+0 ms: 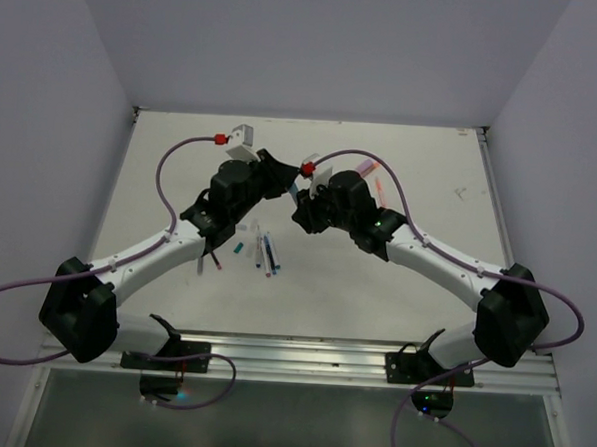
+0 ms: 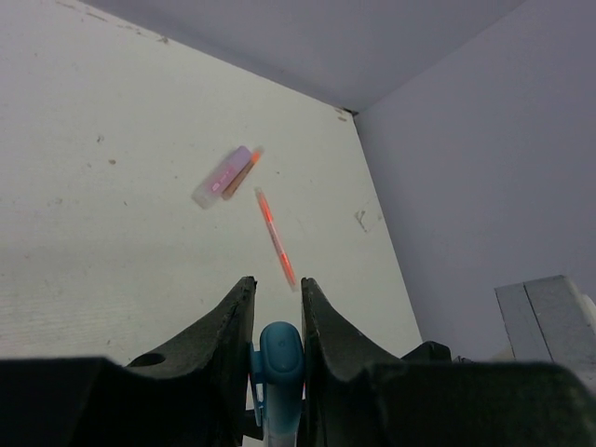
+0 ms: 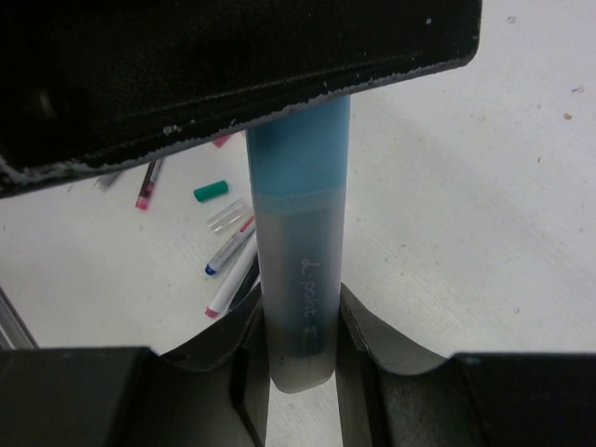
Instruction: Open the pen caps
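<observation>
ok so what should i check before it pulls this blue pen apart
1. left fingers shut on the blue cap: ok
2. right fingers shut on the grey barrel: ok
3. cap seated on the barrel, not yet off: ok
4. pen held above the table, not touching it: ok
5. loose pens lie apart from the held pen: ok
6. grip firm enough not to slip when pulled: cannot tell
</observation>
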`<state>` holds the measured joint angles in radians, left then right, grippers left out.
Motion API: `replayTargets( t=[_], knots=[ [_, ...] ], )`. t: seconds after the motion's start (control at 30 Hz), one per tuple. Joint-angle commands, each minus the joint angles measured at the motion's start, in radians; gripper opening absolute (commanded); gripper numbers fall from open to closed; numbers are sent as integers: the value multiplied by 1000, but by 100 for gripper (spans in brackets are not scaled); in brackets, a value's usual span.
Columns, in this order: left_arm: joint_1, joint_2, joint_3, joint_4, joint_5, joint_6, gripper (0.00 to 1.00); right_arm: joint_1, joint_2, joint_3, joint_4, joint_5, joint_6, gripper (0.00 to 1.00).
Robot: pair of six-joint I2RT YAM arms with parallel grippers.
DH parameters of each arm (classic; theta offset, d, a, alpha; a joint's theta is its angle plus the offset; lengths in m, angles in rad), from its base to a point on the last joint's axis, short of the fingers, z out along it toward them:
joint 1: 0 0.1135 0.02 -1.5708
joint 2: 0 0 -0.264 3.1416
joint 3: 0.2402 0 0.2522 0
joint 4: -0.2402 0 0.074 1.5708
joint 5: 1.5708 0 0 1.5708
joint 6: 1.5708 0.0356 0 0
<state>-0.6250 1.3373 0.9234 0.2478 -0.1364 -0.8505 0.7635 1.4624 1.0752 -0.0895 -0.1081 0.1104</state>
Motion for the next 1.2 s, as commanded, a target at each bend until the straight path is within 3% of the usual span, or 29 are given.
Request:
replayTargets(
  t=[0.0, 0.1, 0.57, 0.73, 0.87, 1.17],
  knots=[
    [-13, 0, 3, 90, 24, 16, 0, 11, -56, 32, 26, 19, -18, 6],
    [-13, 0, -11, 123, 53, 30, 0, 8, -71, 22, 40, 1, -12, 22],
    [-13, -36, -46, 173, 101, 80, 0, -13, -112, -27, 108, -22, 3, 43],
    [-12, -44, -60, 191, 103, 82, 0, -33, -131, -37, 103, -24, -5, 40],
    [-12, -58, -66, 212, 104, 84, 0, -35, -125, -38, 100, -41, -5, 31],
    [-8, -78, -98, 294, 106, 76, 0, -35, -122, -64, 105, -128, -6, 41]
  ],
)
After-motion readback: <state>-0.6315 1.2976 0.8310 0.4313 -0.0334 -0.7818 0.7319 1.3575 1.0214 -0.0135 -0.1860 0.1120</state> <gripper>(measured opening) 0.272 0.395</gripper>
